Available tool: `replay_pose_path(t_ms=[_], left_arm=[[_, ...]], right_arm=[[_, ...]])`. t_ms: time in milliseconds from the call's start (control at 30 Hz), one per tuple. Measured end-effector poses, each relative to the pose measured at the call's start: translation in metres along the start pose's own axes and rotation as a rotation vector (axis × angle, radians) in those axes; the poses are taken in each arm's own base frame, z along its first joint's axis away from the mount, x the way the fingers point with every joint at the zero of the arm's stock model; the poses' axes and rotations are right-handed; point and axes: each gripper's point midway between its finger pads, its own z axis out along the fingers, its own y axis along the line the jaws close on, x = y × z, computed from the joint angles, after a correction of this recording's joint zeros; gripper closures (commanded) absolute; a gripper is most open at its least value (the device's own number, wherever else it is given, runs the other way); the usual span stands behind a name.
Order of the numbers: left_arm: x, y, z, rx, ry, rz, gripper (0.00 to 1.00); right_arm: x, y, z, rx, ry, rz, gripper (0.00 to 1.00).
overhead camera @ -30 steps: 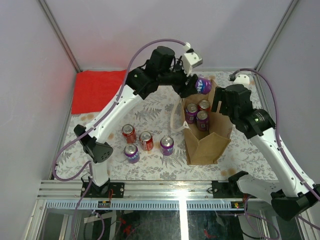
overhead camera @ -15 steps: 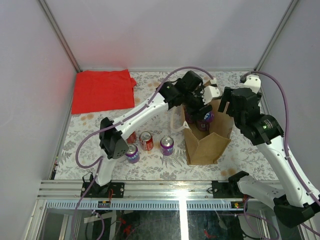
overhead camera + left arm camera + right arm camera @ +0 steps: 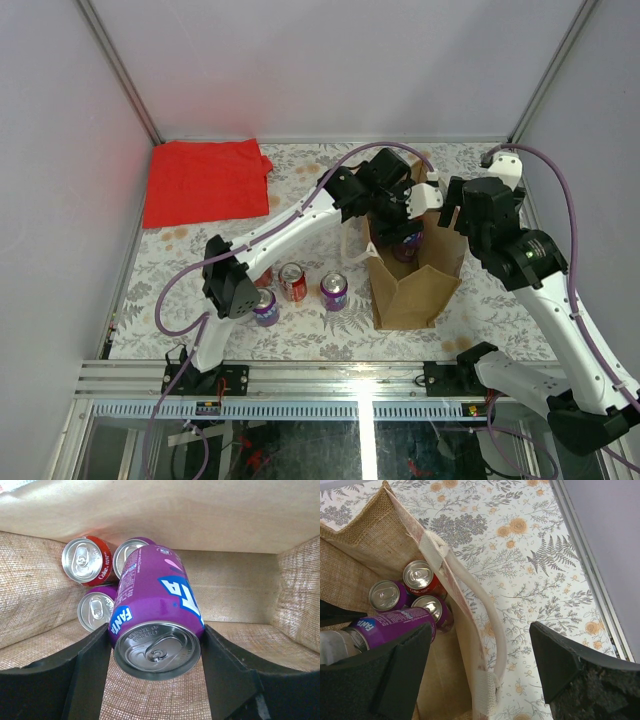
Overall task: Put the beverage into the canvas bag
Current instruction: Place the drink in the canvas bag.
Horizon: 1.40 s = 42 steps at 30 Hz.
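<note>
The beverage, a purple Fanta can (image 3: 155, 610), lies tilted between the black fingers of my left gripper (image 3: 154, 640), which is shut on its sides near the lid. The can hangs inside the tan canvas bag (image 3: 415, 285), well above its woven floor. Three cans stand upright in the bag's far corner: a red one (image 3: 82, 561) and two purple ones (image 3: 96, 611). My right gripper (image 3: 480, 645) is open and straddles the bag's side wall (image 3: 462, 645) and cream strap handle (image 3: 492, 630) without touching them. In the top view the left gripper (image 3: 405, 218) reaches down into the bag's mouth.
Loose cans stand on the floral table left of the bag: a red one (image 3: 292, 281), a purple one (image 3: 334, 290) and another purple one (image 3: 265, 306) by the left arm's elbow. A flat red cloth (image 3: 205, 182) lies at the back left. A metal frame rail (image 3: 590, 570) borders the table's right side.
My left arm has brought the purple can from above the bag's back rim down into the bag. The right arm shifted slightly toward the bag's right wall.
</note>
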Motion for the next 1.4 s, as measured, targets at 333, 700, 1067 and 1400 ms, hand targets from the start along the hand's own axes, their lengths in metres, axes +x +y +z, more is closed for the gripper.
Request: replay_pose_path(t_ms=[333, 700, 1067, 1400], left_arm=[[-0.005, 0.021, -0.001, -0.104, -0.006, 0.024, 1.00], [-0.026, 0.059, -0.025, -0.281, -0.078, 0.038, 1.00], [-0.016, 0.034, -0.054, -0.206, -0.041, 0.086, 1.00], [0.013, 0.013, -0.037, -0.078, 0.058, 0.089, 1.00]], right_arm=[[0.003, 0.001, 0.004, 0.006, 0.012, -0.007, 0.14], [0.002, 0.003, 0.006, 0.002, 0.010, 0.001, 0.14], [0.005, 0.006, 0.008, -0.012, 0.022, -0.006, 0.14], [0.014, 0.001, 0.004, -0.010, 0.024, 0.013, 0.14]])
